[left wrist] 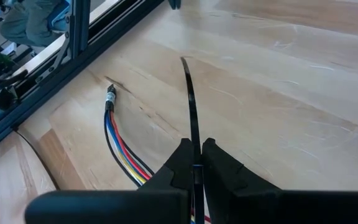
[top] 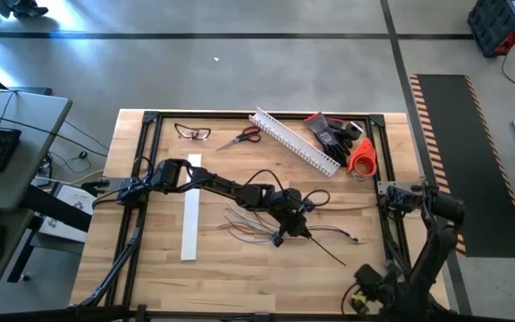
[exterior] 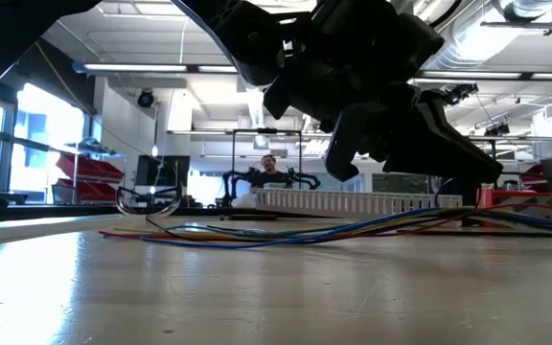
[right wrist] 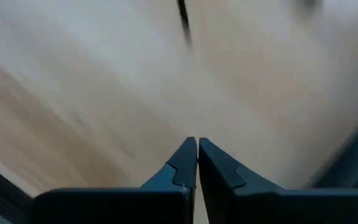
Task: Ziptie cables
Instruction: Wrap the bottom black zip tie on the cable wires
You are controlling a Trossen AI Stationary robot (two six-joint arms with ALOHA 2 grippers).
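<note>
Left arm is stretched out across the middle of the worktop (top: 240,268). Its left end effector (left wrist: 196,152) sits just over the wood, fingers pressed together on a ziptie (left wrist: 190,99): the thin dark strip runs straight out from between the tips above the boards. In the high view that same strip shows as a dark line going from the end effector toward the near right of the worktop.

The cables (top: 249,224) lie loose on the wood directly beside and under that end effector, fanned out toward the left arm's side, with a few strands trailing right to a small plug end (left wrist: 110,96). In the left wrist view, blue, red, yellow and dark strands run just beside the pinched ziptie, not in the fingers. From the low view they lie flat in a shallow tangle across the surface.

Right arm is moving at the right edge of the worktop, folded back. Right end effector (right wrist: 197,155) has its fingers pressed together, nothing between them, bare wood below.

Along the far edge: safety glasses (top: 192,133), red-handled scissors (top: 241,137), the white slotted channel (top: 295,141) lying diagonally, black gloves (top: 333,132), an orange tape roll (top: 361,157). A flat white strip (top: 190,215) lies left of the cables.
</note>
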